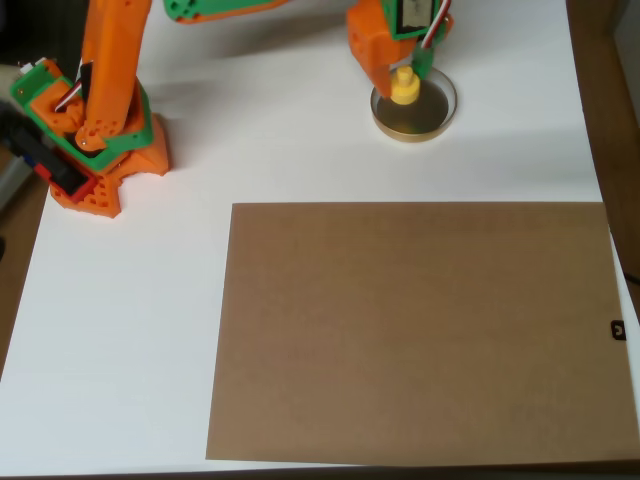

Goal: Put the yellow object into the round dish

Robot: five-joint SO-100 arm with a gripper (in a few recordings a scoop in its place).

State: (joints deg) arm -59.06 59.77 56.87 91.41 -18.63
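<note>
Yellow plastic, bright against the dark glassy bottom beneath it, marked the small yellow object [404,87], a round base with a narrower knob on top, which in the overhead view sat over the left part of the small shallow round dish [438,115] with its pale tan rim and brownish see-through floor. Whether the piece already rested on that floor or hung just above it could not be told from straight overhead. Its knob pointed up toward the orange and green two-finger gripper [405,70], which stood directly over it, so the object lay between the fingertips with its axis upright. The fingers appeared closed around the knob, grasping the yellow object, though the exact contact was partly hidden by the gripper body. Judged from this, the carrying looked nearly complete and what remained turned on letting go inside the rim. Farther out lay the white table [150,330], a flat brown cardboard sheet [415,335] well apart from the dish, and the arm's orange base [95,150] at the left.
</note>
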